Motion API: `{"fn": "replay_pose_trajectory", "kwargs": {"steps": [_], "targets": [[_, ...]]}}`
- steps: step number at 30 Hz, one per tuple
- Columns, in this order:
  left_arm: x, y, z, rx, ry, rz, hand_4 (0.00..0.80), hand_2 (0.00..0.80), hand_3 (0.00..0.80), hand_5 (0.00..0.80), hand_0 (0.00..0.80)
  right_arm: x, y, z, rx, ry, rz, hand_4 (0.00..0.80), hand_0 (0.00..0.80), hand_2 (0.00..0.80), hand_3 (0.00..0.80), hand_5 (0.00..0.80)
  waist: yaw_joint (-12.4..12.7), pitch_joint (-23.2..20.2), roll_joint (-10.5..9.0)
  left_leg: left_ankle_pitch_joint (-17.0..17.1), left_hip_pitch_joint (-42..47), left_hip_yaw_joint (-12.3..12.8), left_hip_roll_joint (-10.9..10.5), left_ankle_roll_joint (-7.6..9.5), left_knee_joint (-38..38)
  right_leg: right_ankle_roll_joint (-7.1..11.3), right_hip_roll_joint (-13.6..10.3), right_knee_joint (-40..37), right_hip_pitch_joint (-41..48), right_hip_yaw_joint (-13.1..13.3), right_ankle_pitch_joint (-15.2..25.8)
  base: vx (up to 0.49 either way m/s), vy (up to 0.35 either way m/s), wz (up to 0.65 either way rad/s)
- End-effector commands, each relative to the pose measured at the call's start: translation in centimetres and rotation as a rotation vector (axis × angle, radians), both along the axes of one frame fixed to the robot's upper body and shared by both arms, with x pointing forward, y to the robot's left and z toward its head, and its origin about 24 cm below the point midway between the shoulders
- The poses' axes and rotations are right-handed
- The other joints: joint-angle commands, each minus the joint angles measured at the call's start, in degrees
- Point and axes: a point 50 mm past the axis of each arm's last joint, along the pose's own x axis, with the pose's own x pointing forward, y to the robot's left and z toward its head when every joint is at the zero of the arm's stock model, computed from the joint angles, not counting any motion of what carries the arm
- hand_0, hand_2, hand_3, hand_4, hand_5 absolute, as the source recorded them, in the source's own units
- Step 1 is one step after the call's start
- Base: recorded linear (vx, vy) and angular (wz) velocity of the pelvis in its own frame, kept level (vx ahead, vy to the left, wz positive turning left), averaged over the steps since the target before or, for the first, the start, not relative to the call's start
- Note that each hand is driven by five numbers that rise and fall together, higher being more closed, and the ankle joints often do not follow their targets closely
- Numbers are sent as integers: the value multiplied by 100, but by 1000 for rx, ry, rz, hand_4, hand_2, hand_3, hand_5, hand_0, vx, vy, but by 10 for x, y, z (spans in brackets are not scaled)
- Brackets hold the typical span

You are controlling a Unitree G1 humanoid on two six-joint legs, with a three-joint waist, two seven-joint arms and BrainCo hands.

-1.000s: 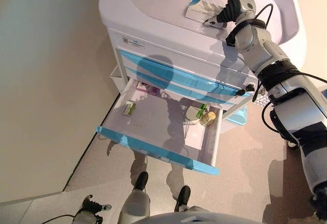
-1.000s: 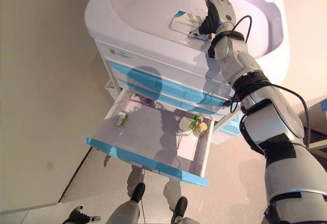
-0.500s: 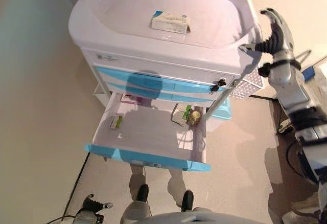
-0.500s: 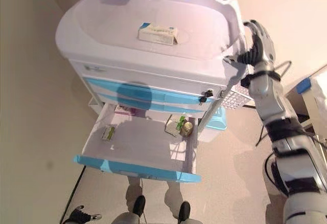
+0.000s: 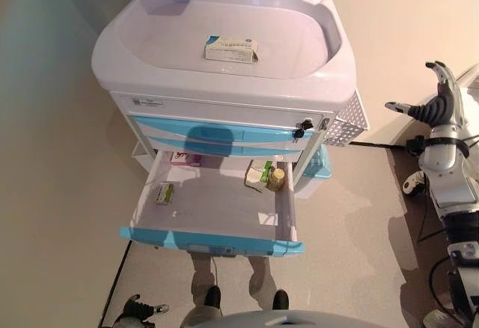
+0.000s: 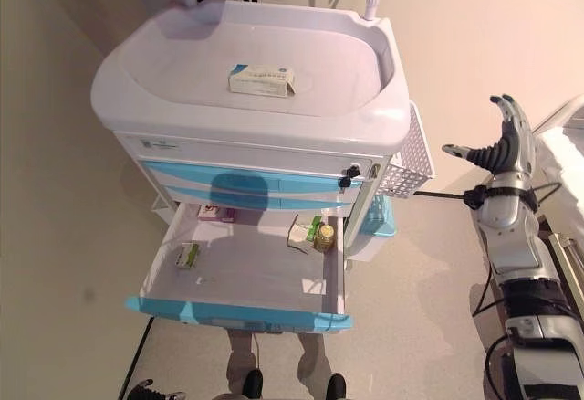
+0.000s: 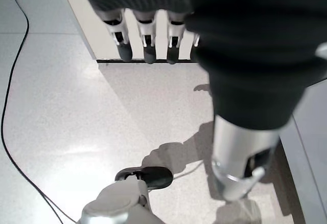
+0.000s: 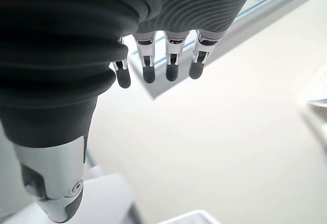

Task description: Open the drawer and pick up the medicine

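Medicine box, white with a blue end, lies flat on the sunken white top of the medical cart, a little near of centre, with nothing touching it. Below the top, two blue-fronted drawers sit closed, and the lowest drawer stands pulled well out toward the robot, its blue front nearest. Inside it, a small green-and-white packet lies near the left wall, a pink-marked box sits at the far left under the cart body, and at the far right a white-and-green box rests just beside a small amber bottle. A white mesh basket hangs on the cart's right side.

The right hand is raised well to the right of the cart, apart from everything, its fingers straight and its thumb spread; it holds nothing. The left hand hangs low beside the robot over the pale floor, fingers relaxed and straight, also empty. It shows at the bottom left edge of the head view, well clear of the open drawer.
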Motion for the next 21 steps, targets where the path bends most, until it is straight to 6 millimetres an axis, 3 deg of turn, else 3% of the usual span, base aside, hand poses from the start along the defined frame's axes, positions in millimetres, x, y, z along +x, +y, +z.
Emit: {"fn": "replay_pose_trajectory", "kwargs": {"steps": [1,3,5,6,7,8,9,10,11,12,15,17,21], "targets": [[-5,12,2,42,39,-7,0,0,0,0,0,-4,3,18,30,-135,20,0,0,0,0,0,-67,-275,-75,-182,-228,-35,-184,153,65,327,-75,211,-86,-112,-90,0,0,0],[-6,12,2,41,35,-4,0,0,0,0,0,-8,-2,7,63,-110,2,0,0,0,0,0,-88,-283,-53,-186,-214,-13,-185,154,66,328,-79,205,-79,-107,-84,0,0,0],[-6,11,2,35,28,2,0,0,0,0,0,-16,-9,-16,129,-54,-35,0,0,0,0,0,-130,-290,-6,-188,-184,8,-187,159,63,327,-78,205,-65,-88,-89,0,0,0],[-6,11,2,36,29,2,0,0,0,0,0,-17,-9,-17,129,-54,-35,0,0,0,0,0,-125,-293,-9,-189,-181,8,-186,159,63,326,-78,205,-63,-87,-89,0,0,0],[-6,10,2,28,25,11,0,0,0,0,0,-24,-11,-36,181,-9,-54,0,0,0,0,0,-169,-296,26,-192,-166,31,-189,159,63,326,-80,208,-53,-76,-93,0,0,0],[-6,10,2,29,26,10,0,0,0,0,0,-24,-11,-36,181,-8,-55,0,0,0,0,0,-164,-300,22,-193,-163,31,-189,159,62,325,-80,207,-51,-76,-94,0,0,0],[-6,10,2,26,23,12,0,0,0,0,0,-32,-14,-53,217,42,-73,0,0,0,0,0,-203,-296,51,-197,-153,51,-192,160,62,328,-84,212,-46,-68,-95,0,0,0],[-6,10,2,27,24,11,0,0,0,0,0,-32,-14,-53,217,42,-73,0,0,0,0,0,-200,-298,50,-198,-151,51,-192,160,62,328,-84,212,-44,-67,-95,0,0,0],[-7,11,2,23,22,14,0,0,0,0,0,-40,-17,-70,249,103,-84,0,0,0,0,0,-238,-301,84,-201,-134,70,-190,160,65,328,-91,210,-32,-50,-97,0,0,0],[-8,11,2,23,23,14,0,0,0,0,0,-40,-17,-70,250,104,-84,0,0,0,0,0,-235,-303,83,-202,-132,71,-190,161,64,328,-90,210,-30,-49,-98,-10,-1,-3],[-4,9,2,9,1,12,0,0,0,0,0,-52,-16,-102,344,200,-94,0,0,0,0,0,-312,-287,159,-203,-99,132,-192,157,71,324,-92,221,-24,4,-106,-25,-3,-10],[-4,9,2,9,1,12,0,0,0,0,0,-53,-16,-102,345,200,-94,0,0,0,0,0,-310,-287,158,-204,-95,135,-192,157,71,324,-92,220,-22,7,-106,-12,-5,-14],[-2,10,4,-10,-24,17,0,0,0,0,0,-81,-14,-153,492,371,-118,0,0,0,0,0,-419,-259,245,-198,-58,206,-180,151,78,317,-88,217,-23,82,-98,-34,-18,-6]]}}
